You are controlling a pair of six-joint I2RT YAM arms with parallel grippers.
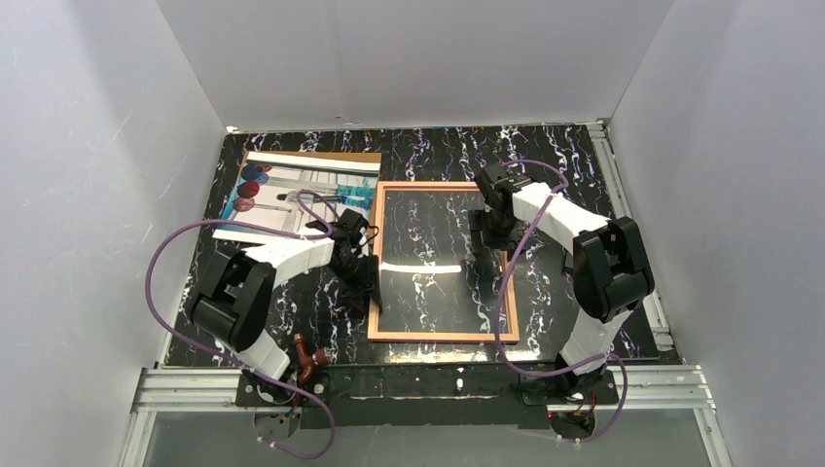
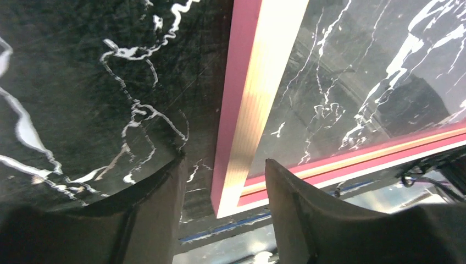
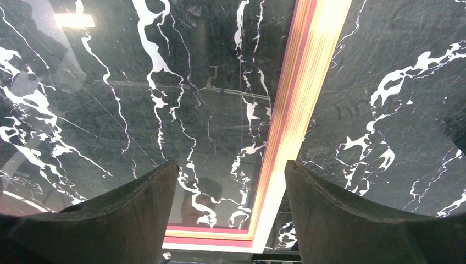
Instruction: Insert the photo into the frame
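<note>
The frame [image 1: 438,184] lies flat in the middle of the black marble table, copper-orange side up, and the table shows through its clear pane. The photo [image 1: 292,195], teal with red and blue balloons, lies face up at the back left, apart from the frame. My left gripper [image 1: 358,287] is open at the frame's left rail. In the left wrist view the pink-edged rail [image 2: 247,110] runs between its fingers [image 2: 159,209] with a gap on each side. My right gripper [image 1: 491,243] is open astride the right rail [image 3: 308,82], gripping nothing.
A brown backing board [image 1: 321,156] shows under the photo's far edge. White walls close in the table on three sides. Aluminium rails run along the near edge [image 1: 428,384] and the right side [image 1: 632,214]. A small brown object [image 1: 306,360] sits by the left arm's base.
</note>
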